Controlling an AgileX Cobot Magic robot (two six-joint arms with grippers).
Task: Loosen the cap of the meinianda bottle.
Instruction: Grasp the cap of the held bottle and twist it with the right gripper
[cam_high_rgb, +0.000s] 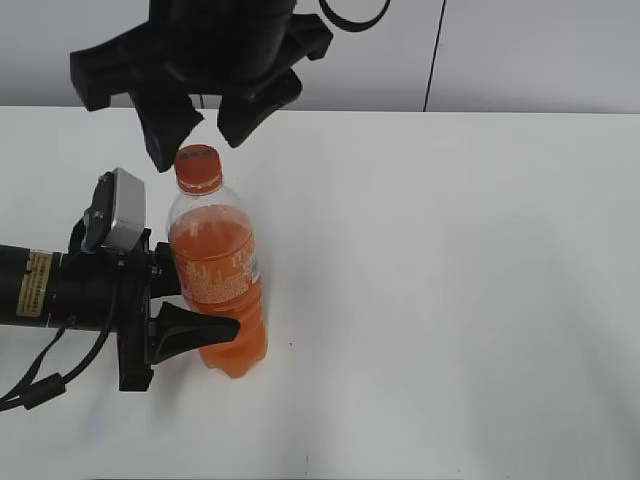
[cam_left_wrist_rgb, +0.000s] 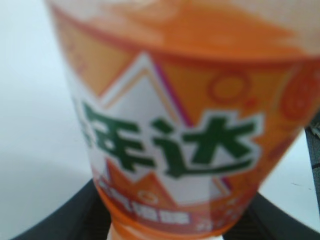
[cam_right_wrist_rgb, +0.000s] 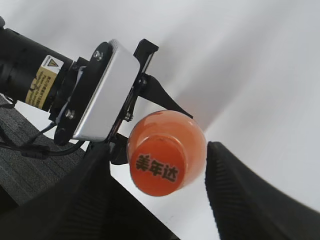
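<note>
The meinianda bottle (cam_high_rgb: 213, 262) stands upright on the white table (cam_high_rgb: 450, 280), mostly full of orange drink. My left gripper (cam_high_rgb: 203, 305) comes in from the left and is shut on its lower body; the near finger (cam_high_rgb: 200, 332) wraps the front. In the left wrist view the label (cam_left_wrist_rgb: 170, 140) fills the frame, with dark fingers (cam_left_wrist_rgb: 55, 217) at both lower corners. The orange cap (cam_high_rgb: 198, 167) sits on the neck. My right gripper (cam_high_rgb: 205, 128) hangs open just above it. Seen from the right wrist, the cap (cam_right_wrist_rgb: 159, 167) lies between the two fingers (cam_right_wrist_rgb: 245, 195), with a gap on each side.
The left arm (cam_high_rgb: 50, 285) and its silver wrist camera (cam_high_rgb: 120, 212) lie along the table's left side. The white table runs wide to the right and front of the bottle. A grey wall stands behind, with a dark seam running down it.
</note>
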